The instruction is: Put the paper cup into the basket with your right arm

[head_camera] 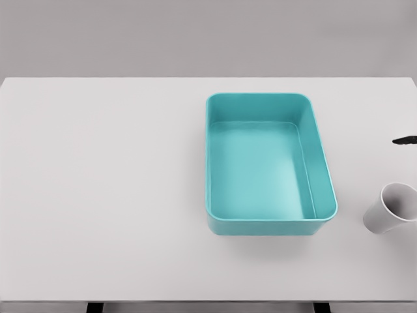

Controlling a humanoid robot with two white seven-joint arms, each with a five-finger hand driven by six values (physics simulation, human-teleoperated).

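White table [104, 195] fills the head view. Teal basket [269, 218] sits right of centre, long side running away from me, nothing in it.

Paper cup [391, 208] at the far right edge of the frame, near the basket's front right corner but apart from it, partly cut off by the picture border. It appears tipped, its open mouth turned up and to the right, with the base toward the basket. I can't tell whether it lies flat on its side or only leans.

Small dark sliver [405, 139] pokes in from the right edge above the cup. Too little of it shows to say what it is. I see neither arm and neither hand, so I can't say how the fingers stand.

Handling, my read: cup is light, thin-walled and easily crushed, and it will roll or skid if nudged from the side. I'd take it around the mid-wall with thumb opposite the fingers, with light pressure, staying off the rim, where the wall buckles soonest. Smooth white surface probably gives little grip, so I'd close slowly.

Nothing started yet from what I see: cup on table, outside the basket.
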